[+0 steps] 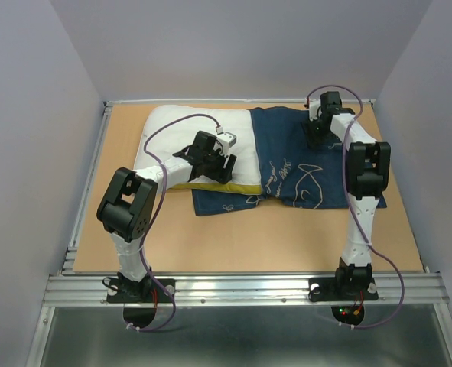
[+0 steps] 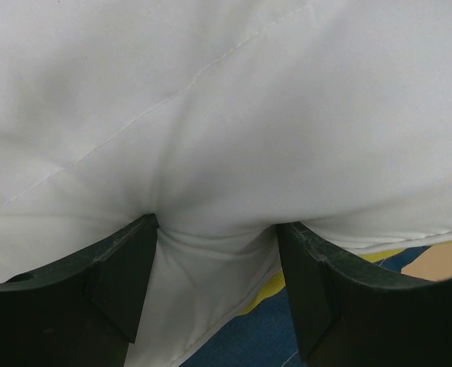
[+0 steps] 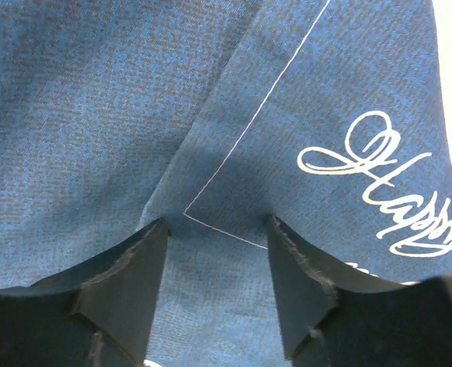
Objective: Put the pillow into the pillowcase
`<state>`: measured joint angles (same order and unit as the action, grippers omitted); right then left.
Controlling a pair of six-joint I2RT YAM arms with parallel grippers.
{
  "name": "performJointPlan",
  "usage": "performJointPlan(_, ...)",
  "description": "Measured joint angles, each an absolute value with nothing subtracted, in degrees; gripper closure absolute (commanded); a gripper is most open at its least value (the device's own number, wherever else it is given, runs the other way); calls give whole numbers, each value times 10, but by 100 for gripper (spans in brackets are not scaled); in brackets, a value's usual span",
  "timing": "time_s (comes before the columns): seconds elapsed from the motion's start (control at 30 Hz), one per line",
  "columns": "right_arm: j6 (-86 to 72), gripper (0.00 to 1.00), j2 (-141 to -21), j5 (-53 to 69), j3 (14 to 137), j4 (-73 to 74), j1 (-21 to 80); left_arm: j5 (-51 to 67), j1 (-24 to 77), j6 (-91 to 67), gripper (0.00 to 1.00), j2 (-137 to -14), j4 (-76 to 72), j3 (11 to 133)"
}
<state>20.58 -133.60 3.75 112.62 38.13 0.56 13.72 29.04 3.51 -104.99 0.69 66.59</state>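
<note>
Top external view, near edge first: both arm bases are bolted at the front and bare surface [image 1: 287, 237] lies ahead of them.

Left, mid-depth: left claw [image 1: 214, 164] is down on the pillow [image 1: 172, 134], near its yellow band [image 1: 218, 186]. The left wrist view shows this claw [image 2: 218, 229] moderately parted, with a puckered ridge of white pillow [image 2: 226, 115] pinched between the jaws. It reads as a grip on the pillow's near edge. Yellow band [image 2: 264, 294] and a sliver of navy show just below.

The pillow lies left of centre, its right end meeting the pillowcase [image 1: 302, 153]. Some case cloth pokes out beneath the band. Most of the pillow looks to be outside.

Far right: right claw [image 1: 317, 134] sits on the case's far edge. In the wrist view, this claw [image 3: 214, 225] is moderately spread, tips against the pillowcase [image 3: 95, 115], near white script [image 3: 394, 191]. I see no cloth clamped.

Step in hand, I judge, is feeding the pillow rightward. To do it well:
- keep the case pinned or its mouth lifted
- push low and slowly so the cloth doesn't bunch
- watch the near corner
</note>
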Motion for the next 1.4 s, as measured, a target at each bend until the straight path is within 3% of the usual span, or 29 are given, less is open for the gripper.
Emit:
performJointPlan(0.73, 183, 34, -1338, 77, 1127, 391, 34, 146, 288, 33, 25, -1057, 1, 666)
performJointPlan(0.87, 192, 43, -1338, 65, 1127, 393, 37, 146, 288, 33, 25, -1058, 1, 667)
performJointPlan(0.97, 194, 54, -1340, 36, 1129, 394, 41, 146, 288, 31, 25, -1061, 1, 670)
performJointPlan(1.27, 198, 69, -1345, -51, 1140, 394, 44, 148, 288, 29, 25, -1064, -5, 670)
performJointPlan(1.4, 211, 81, -1346, -87, 1166, 395, 40, 150, 288, 29, 25, -1067, -8, 670)
